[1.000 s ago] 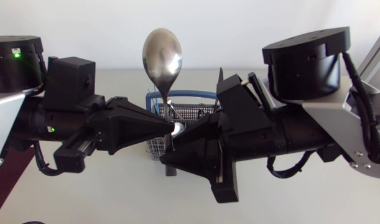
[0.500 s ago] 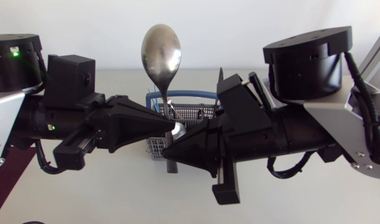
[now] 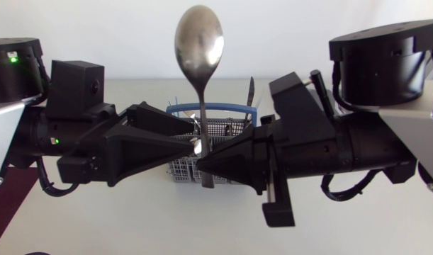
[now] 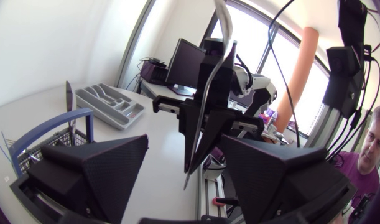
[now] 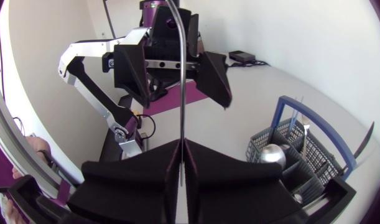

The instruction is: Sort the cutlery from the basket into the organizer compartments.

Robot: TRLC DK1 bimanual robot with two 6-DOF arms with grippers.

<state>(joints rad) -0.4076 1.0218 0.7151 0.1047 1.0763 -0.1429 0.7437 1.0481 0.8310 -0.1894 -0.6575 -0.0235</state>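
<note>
Meanwhile the right hand (image 3: 202, 164) gripped the spoon (image 3: 199, 42) by its handle, its bowl higher than before, above the cutlery basket (image 3: 227, 129). The left hand (image 3: 193, 137) had released, fingers spread apart.

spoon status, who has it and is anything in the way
Right tool shut on spoon, bowl up over basket. Left tool open, tips crowding the handle.
</note>
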